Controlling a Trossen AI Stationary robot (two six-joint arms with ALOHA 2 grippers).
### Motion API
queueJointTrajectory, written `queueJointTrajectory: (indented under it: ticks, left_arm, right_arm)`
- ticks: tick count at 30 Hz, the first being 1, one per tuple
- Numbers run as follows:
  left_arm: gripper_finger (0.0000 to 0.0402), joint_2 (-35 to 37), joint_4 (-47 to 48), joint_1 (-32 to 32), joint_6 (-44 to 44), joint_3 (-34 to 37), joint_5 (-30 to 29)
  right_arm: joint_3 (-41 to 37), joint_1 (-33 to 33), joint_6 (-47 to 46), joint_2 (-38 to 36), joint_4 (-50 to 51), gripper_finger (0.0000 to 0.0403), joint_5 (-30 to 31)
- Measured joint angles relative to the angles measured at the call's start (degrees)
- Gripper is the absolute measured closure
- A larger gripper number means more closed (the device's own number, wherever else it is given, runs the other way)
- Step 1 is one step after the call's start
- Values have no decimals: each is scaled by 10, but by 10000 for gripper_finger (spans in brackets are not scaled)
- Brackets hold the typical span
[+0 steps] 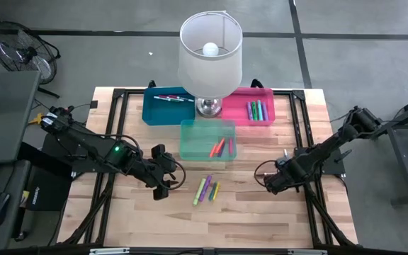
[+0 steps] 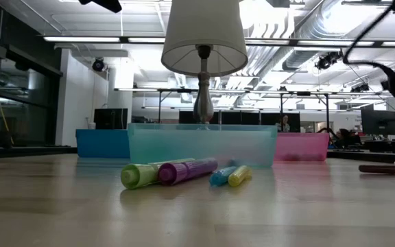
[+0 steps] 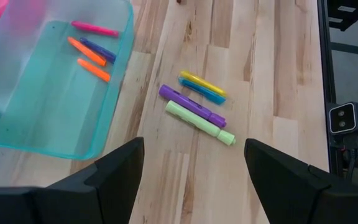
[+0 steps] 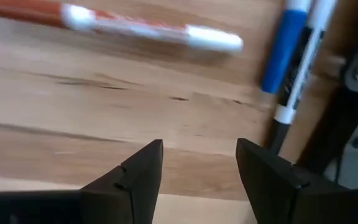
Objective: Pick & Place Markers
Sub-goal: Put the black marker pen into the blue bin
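Observation:
Four markers lie side by side on the wooden table between my arms: a light green one point(image 3: 197, 122), a purple one point(image 3: 191, 106), a yellow one point(image 3: 202, 83) and a blue one point(image 3: 205, 93). My left gripper point(image 3: 194, 149) hangs open above the table just left of them point(image 1: 167, 173), tilted toward them. My right gripper point(image 1: 270, 183) stands open over bare wood at the table's right, pointing down. Its wrist view shows a red-and-white marker point(image 4: 148, 25) and, side by side, a blue one point(image 4: 284, 43) and a black-and-white one point(image 4: 298, 68) beyond its fingers point(image 4: 199, 149).
A teal bin point(image 1: 190, 134) behind the loose markers holds pink, orange and purple markers point(image 3: 89, 53). A blue bin point(image 1: 154, 110) and a pink bin point(image 1: 236, 110), each with markers, stand at the far edge beside a lamp point(image 1: 210, 49). A black frame rail point(image 4: 347, 124) runs beside my right gripper.

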State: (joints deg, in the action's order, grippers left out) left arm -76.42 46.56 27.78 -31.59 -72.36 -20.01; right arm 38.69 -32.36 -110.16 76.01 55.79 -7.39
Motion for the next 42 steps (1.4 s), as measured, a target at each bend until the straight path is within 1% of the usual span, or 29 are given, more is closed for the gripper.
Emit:
queueJointTrajectory:
  ticks: [7,13,20,27,32,37,42]
  left_arm:
    - [126,0,0,0,-1,0,0]
    - [126,0,0,0,-1,0,0]
    - [126,0,1,0,0,0,0]
    - [126,0,1,0,0,0,1]
    - [126,0,1,0,0,0,1]
    - [126,0,1,0,0,0,1]
    - [126,0,1,0,0,0,1]
  right_arm:
    - [-29,0,-21,0,20,207,-23]
    - [-61,-1,-20,0,11,208,-67]
    - [-88,0,-19,-1,-24,208,-71]
    - [-116,0,-20,-5,-94,209,-79]
    - [-103,-1,-15,-1,-85,215,-70]
    - [-102,-1,-20,-1,-95,230,-66]
    - [-103,-1,-35,-1,-102,257,-65]
